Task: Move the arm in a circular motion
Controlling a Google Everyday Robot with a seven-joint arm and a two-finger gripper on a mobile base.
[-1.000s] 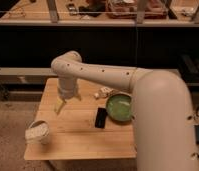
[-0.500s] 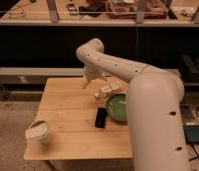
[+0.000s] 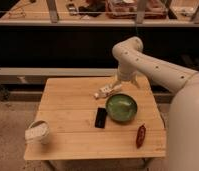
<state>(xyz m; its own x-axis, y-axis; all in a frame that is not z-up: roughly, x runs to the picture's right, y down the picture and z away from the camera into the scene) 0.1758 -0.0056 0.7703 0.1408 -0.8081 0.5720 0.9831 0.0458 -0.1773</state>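
- The claw [image 3: 124, 83] hangs at the end of the arm [image 3: 158, 70], over the far edge of the wooden table [image 3: 68, 102]; it is spread.
- The arm, thick and cream-white with small dark holes, rises from the lower right of the view, bends at a rounded joint above the claw, and drops down to it.
- Just beside the claw, a little toward the camera and to the view's left, lies a small white object [image 3: 105, 91] on the table top; whether the claw touches it cannot be told.
- Nearer the camera than the claw sits a green bowl [image 3: 121, 107], upright.
- A flat black object [image 3: 100, 118] lies just beside the bowl, on its left in the view.
- Farther from the claw, near the table's front right edge, lies a small red object [image 3: 140, 136].
- Well apart from the claw, at the front left corner, sits a white crumpled cup [image 3: 37, 132].
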